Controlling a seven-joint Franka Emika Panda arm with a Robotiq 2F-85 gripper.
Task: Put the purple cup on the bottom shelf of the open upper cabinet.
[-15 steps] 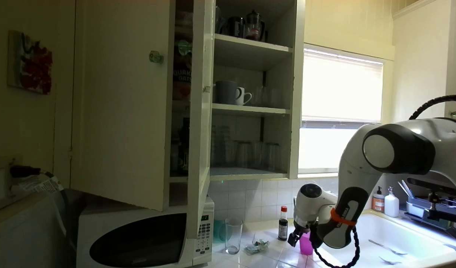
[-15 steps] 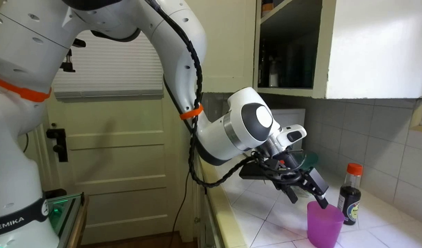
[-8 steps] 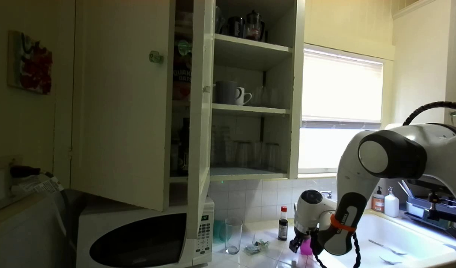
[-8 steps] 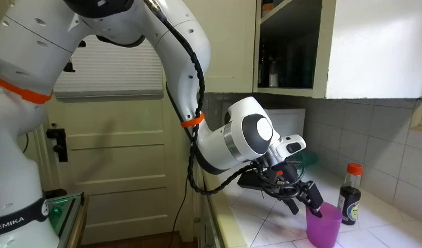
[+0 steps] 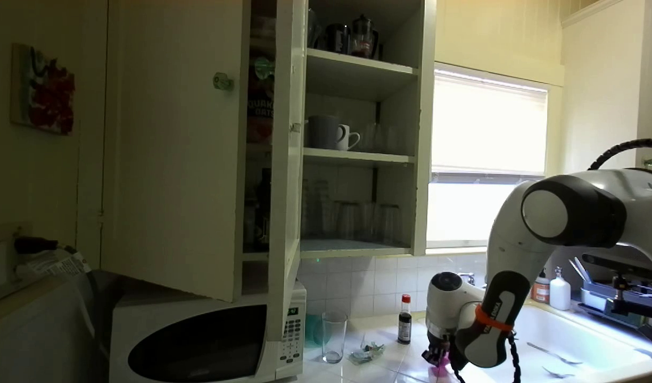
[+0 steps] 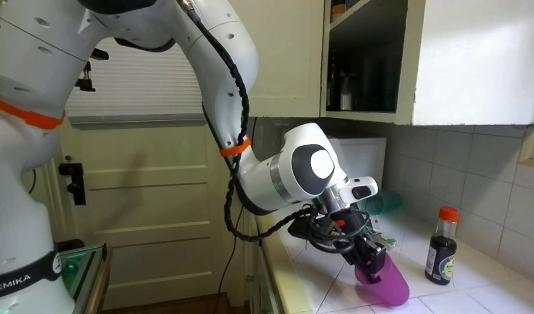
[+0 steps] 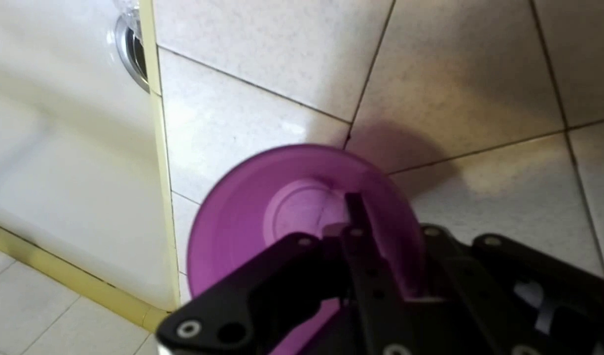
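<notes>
The purple cup leans on the tiled counter, its mouth tipped toward the arm. My gripper is shut on the cup's wall. In the wrist view, one of its fingers reaches inside the cup, and the other presses from outside, its tip hidden behind the wall. The gripper covers much of the cup in an exterior view. Higher up, the upper cabinet stands open. Its bottom shelf holds several clear glasses toward the back, with bare board along the front.
A dark bottle with a red cap stands near the cup. A tall clear glass and a small packet lie toward the microwave. The cabinet door juts outward. The sink borders the counter.
My gripper has come down and shut on the cup's wall. The cup, upright before, now tilts and has shifted slightly with the gripper, away from the dark bottle.
</notes>
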